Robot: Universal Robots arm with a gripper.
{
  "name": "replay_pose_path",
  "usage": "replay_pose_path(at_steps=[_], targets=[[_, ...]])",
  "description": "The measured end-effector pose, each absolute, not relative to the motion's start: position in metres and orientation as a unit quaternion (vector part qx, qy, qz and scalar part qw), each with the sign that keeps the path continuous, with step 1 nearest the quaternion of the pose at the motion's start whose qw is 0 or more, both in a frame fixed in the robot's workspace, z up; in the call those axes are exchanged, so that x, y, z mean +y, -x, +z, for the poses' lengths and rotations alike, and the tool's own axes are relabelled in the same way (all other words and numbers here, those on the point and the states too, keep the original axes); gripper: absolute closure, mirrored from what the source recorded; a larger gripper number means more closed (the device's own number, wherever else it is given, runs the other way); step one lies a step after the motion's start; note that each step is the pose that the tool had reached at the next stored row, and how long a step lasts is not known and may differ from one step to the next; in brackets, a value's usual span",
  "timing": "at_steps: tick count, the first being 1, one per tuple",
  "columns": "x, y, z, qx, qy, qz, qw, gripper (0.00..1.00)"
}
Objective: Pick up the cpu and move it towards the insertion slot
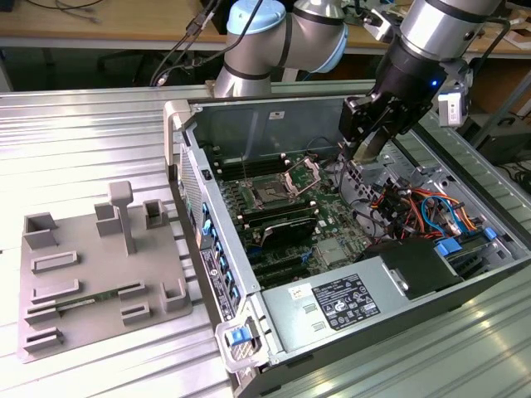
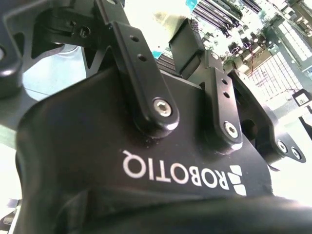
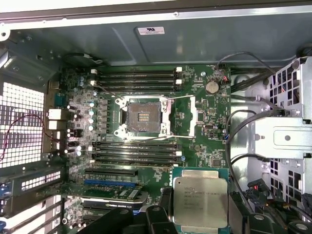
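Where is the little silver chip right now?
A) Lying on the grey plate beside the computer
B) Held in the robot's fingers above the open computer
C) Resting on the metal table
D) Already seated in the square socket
B: in the first wrist view the cpu sits clamped between the dark fingers of the gripper, above the green board, while the insertion slot lies open and bare apart from it.

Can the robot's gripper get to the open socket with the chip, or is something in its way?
Probably yes. The gripper holds the cpu above the open computer case. In the first wrist view the insertion slot lies uncovered, its metal frame swung aside, and nothing sits over it.
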State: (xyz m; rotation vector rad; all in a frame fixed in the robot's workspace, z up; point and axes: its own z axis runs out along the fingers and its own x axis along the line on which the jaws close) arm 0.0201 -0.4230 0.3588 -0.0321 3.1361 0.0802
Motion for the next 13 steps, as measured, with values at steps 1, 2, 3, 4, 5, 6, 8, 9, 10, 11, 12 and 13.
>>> replay_pose_path(at_steps=[1, 2, 3, 4, 5, 6, 8, 9, 10, 11, 12, 13], targets=[[-0.4230, -0.0201, 0.3586, 1.000, 0.010, 0.026, 0.002, 0.46], [-0.4230, -0.0202, 0.3583, 1.000, 0.010, 0.026, 0.002, 0.46], [-0.4230, -0.0203, 0.3580, 1.000, 0.010, 0.026, 0.002, 0.46], [-0.4230, -0.0204, 0.3576, 1.000, 0.010, 0.026, 0.002, 0.46], [-0.4230, -0.0204, 0.3572, 1.000, 0.010, 0.026, 0.002, 0.46], [-0.4230, -0.0205, 0.3567, 1.000, 0.010, 0.026, 0.002, 0.46], [-0.4229, -0.0201, 0.3560, 1.000, 0.010, 0.026, 0.002, 0.46], [-0.4229, -0.0194, 0.3558, 1.000, 0.010, 0.026, 0.002, 0.46], [-0.4229, -0.0188, 0.3556, 1.000, 0.010, 0.026, 0.002, 0.46], [-0.4228, -0.0172, 0.3554, 1.000, 0.010, 0.026, 0.002, 0.46], [-0.4228, -0.0163, 0.3553, 1.000, 0.010, 0.026, 0.002, 0.46], [-0.4228, -0.0153, 0.3552, 1.000, 0.010, 0.026, 0.002, 0.46]])
